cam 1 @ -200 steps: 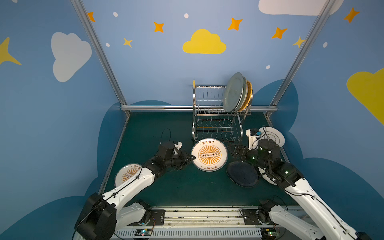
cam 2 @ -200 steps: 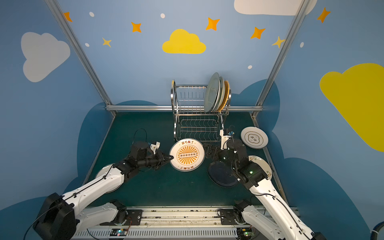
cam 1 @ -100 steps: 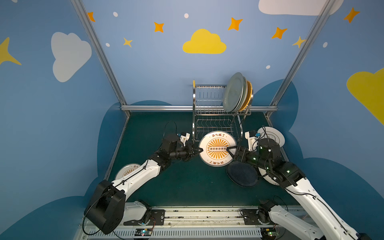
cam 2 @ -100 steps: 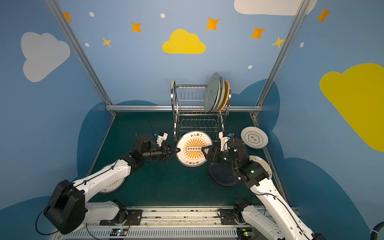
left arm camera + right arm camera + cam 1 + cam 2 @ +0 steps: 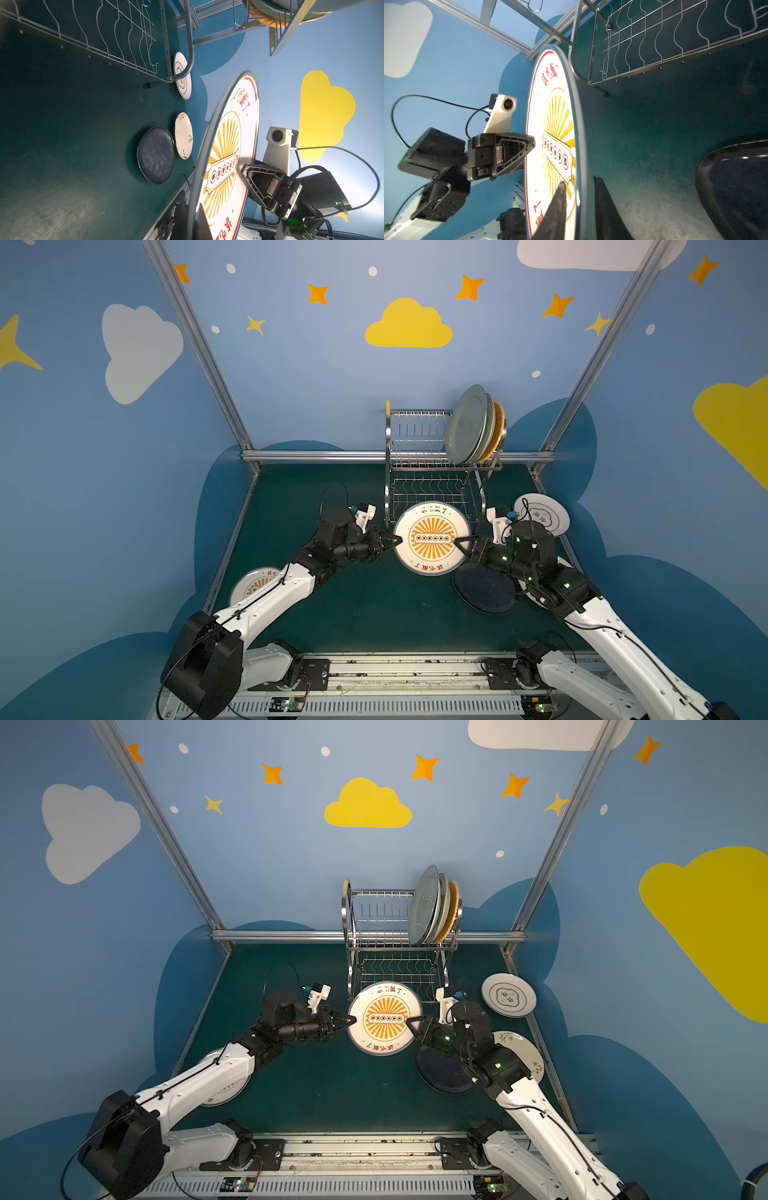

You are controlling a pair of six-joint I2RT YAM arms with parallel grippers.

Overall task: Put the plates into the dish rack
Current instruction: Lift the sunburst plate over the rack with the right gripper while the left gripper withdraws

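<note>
This is a robot laboratory cell, not a home kitchen. The dish rack (image 5: pixel 419 435) stands on a dark green mat (image 5: pixel 353 614). Behind the rack and to both sides of it rise blue panels (image 5: pixel 291 364) with painted clouds and stars, held by bare aluminium posts (image 5: pixel 198 344). In front of the rack, two white robot arms (image 5: pixel 266 601) are fixed on a metal rail (image 5: pixel 395 672), where open circuit boards (image 5: pixel 286 704) with small lights sit.

Dish rack (image 5: pixel 436 466) left slots seemingly free
</note>
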